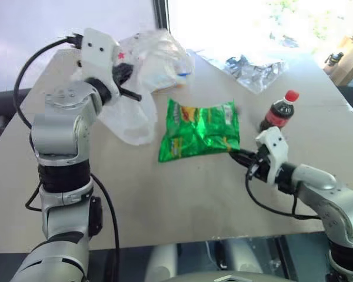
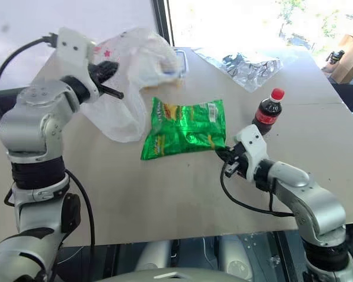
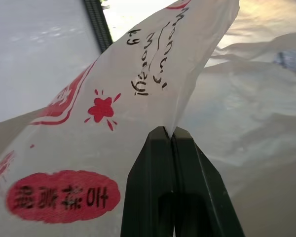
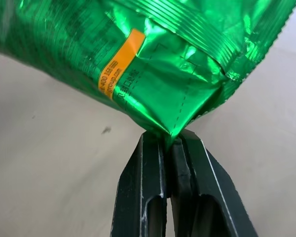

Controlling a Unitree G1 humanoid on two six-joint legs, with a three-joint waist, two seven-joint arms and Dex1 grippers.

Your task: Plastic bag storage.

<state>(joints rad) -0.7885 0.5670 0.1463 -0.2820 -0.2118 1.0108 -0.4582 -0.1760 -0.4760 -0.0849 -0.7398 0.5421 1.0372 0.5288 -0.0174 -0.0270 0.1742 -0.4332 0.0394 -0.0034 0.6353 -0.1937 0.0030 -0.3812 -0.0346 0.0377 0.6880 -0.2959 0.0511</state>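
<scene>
The plastic bag (image 1: 132, 117) is thin, translucent white, with red prints and dark handwriting. It hangs off the far left of the table, bunched at the top and trailing down to the tabletop. My left gripper (image 1: 133, 94) is raised and shut on a fold of it; in the left wrist view the film (image 3: 138, 74) is pinched between the closed fingertips (image 3: 158, 143). A shiny green snack packet (image 1: 200, 129) sits mid-table beside the bag. My right gripper (image 1: 238, 155) is shut on its near right corner (image 4: 177, 118), and that end is lifted.
A small cola bottle (image 1: 280, 110) with a red cap stands upright just beyond my right gripper. Clear silvery wrap (image 1: 256, 70) lies at the far right of the tan table (image 1: 165, 200). A cardboard box (image 1: 348, 59) stands off the table's far right corner.
</scene>
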